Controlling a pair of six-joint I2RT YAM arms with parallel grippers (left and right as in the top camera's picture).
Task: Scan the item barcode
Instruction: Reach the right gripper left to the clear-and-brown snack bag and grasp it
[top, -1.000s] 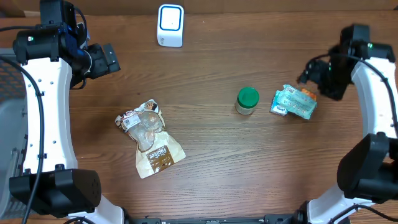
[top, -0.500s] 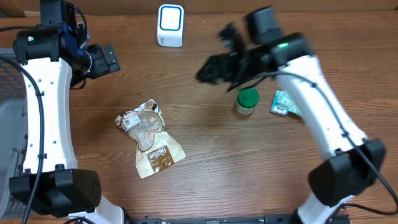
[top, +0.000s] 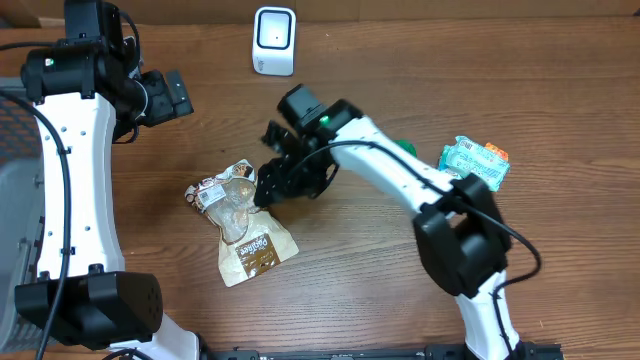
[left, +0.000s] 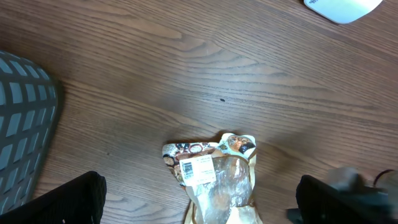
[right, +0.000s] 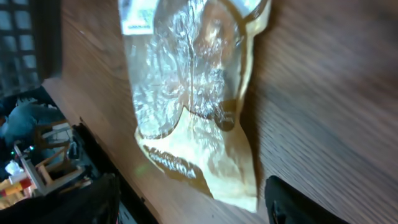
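Right arm (top: 385, 165) stretches leftward, fingers (right: 62, 199) seemingly parted (left fingers (left: 56, 199) wide).

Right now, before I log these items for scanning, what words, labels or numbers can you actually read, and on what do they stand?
Nothing can be quoted with confidence.
Pouch: a brand word on its brown lower panel, too blurred to read.
White sticker on the pouch: printed lines, too small to read.
Teal packet: print too small to read.
Scanner: no text visible.

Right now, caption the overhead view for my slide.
Right end effector hovers beside the snack pouch; white scanner stands farther back.
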